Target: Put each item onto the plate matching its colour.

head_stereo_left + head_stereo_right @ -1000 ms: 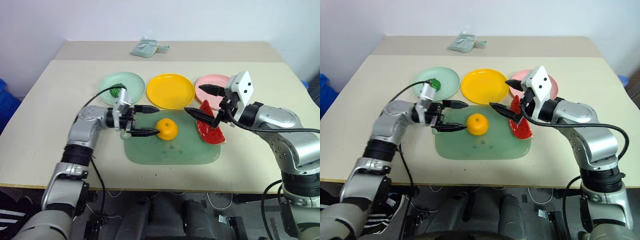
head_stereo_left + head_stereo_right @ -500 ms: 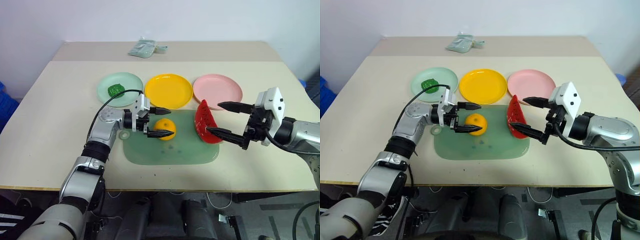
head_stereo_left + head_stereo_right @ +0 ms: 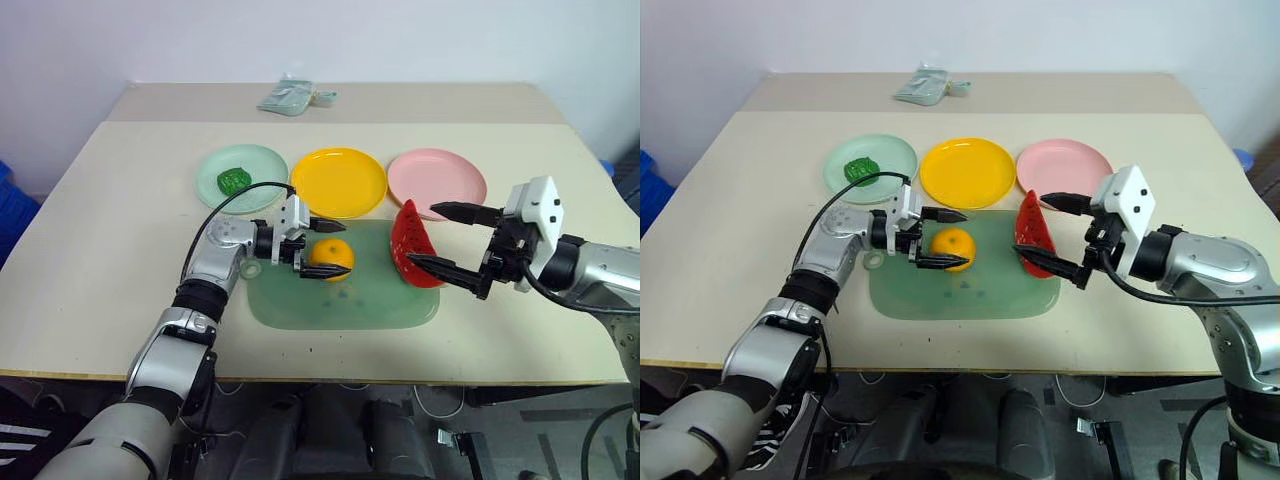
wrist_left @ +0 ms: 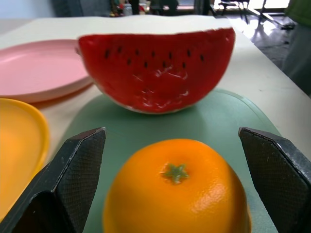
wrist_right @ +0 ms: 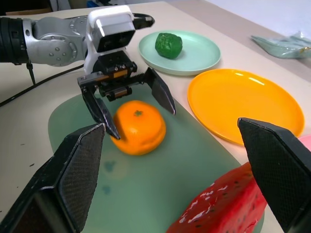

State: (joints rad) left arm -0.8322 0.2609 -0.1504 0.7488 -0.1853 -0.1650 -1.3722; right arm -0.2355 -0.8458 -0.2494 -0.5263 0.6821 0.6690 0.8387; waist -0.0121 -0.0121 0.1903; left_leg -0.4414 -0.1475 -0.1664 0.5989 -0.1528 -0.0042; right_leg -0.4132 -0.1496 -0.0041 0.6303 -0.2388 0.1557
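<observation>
- Our left fingers [image 3: 322, 248] stand wide around the orange [image 3: 331, 258], mid-frame on the cutting board [image 3: 340, 300]; right fingers [image 3: 452, 240] wide, empty.
- We judge the orange light, smooth and rigid; pinch across its middle.

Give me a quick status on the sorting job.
Left gripper jaws open astride the orange on the cutting board. Right gripper jaws open beside the watermelon wedge. Green vegetable sits on the mint plate. Nothing in the way.

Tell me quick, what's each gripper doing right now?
Left gripper: open, fingers either side of the round orange toy fruit, not gripping.
Right gripper: open, holding nothing.
</observation>
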